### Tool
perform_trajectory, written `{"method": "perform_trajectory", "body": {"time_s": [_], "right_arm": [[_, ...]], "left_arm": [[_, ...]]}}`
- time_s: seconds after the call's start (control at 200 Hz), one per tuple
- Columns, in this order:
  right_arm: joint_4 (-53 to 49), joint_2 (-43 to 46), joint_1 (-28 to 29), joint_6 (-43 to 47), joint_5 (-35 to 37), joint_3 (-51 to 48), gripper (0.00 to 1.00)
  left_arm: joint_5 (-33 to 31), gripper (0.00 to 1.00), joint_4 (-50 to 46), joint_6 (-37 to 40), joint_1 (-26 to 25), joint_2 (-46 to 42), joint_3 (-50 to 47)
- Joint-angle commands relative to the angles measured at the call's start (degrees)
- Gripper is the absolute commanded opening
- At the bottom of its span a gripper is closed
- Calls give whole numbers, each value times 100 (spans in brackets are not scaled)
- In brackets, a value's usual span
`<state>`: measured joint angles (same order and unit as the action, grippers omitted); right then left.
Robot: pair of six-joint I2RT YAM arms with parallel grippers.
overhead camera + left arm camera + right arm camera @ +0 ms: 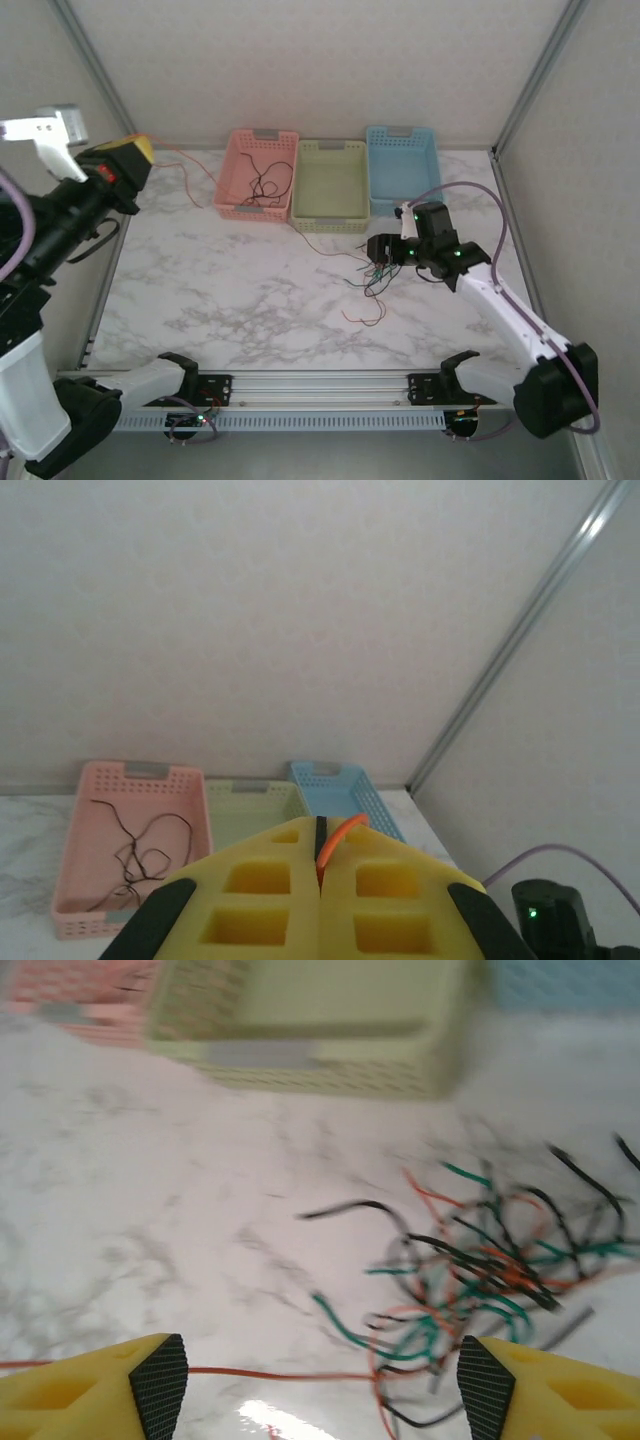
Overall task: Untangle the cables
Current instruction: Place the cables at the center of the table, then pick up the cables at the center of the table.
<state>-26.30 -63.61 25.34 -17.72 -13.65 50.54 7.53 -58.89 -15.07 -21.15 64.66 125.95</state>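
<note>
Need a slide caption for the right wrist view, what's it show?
Right gripper open above the marble table, tangled cables just ahead, green basket beyond.

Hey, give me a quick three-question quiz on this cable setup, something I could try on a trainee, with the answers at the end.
1. Multiple choice: which basket holds the black cable? A pink, B green, C blue.
2. True or false: the right hand is shut on the tangle of cables lying on the table.
3. Fill in: the left hand, raised off the table, is shut on a ___ cable.
Key: 1 A, the pink basket. 2 False, it stands wide open over the tangle. 3 Red-orange; the red-orange cable loops out of its grip.
</note>
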Motion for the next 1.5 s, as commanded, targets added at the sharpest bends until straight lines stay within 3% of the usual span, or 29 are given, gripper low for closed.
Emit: {"method": "perform_trajectory", "body": {"time_s": [0.0, 0.165, 0.451, 0.621, 0.841, 1.026, 1.151, 1.191, 1.221, 1.282, 1.372, 1.427, 1.497], "right_arm": [[216, 209, 552, 799, -382, 276, 78], [334, -181, 1293, 1763, -567, 988, 82], [37, -992, 1381, 2136, -1666, 2037, 79], [-183, -1251, 1549, 2246, -1761, 2384, 77], [-256, -1575, 1588, 2010, -1691, 2737, 45], [-147, -1688, 1676, 1981, -1666, 2792, 48], [-274, -1758, 1676, 1963, -1485, 2970, 17], [-295, -1731, 1676, 1912, -1392, 3083, 0], [-305, -1701, 1676, 1854, -1336, 3191, 0], [-298, -1657, 1676, 1741, -1302, 3524, 0], [-362, -1708, 1675, 1455, -1195, 4389, 0], [-516, -1834, 1676, 1245, -1030, 5032, 0], [-773, -2098, 1676, 917, -735, 6011, 0]], "left_arm": [[797, 0, 183, -101, 49, 155, -199], [1131, 0, 145, -75, 49, 280, -168], [1155, 0, 72, -15, 49, 300, -150], [1205, 0, 35, 30, 49, 282, -150], [1163, 0, -17, 83, 49, 262, -141], [1166, 0, -26, 109, 51, 253, -139], [1143, 0, -52, 134, 50, 248, -141], [1133, 0, -68, 157, 49, 245, -173], [1137, 0, -71, 183, 49, 229, -226], [1110, 27, 22, 223, 49, 128, -511], [857, 38, 282, 235, 49, -85, -1316], [623, 63, 390, 228, 50, -185, -1878], [292, 87, 616, 165, 49, -329, -2641]]}}
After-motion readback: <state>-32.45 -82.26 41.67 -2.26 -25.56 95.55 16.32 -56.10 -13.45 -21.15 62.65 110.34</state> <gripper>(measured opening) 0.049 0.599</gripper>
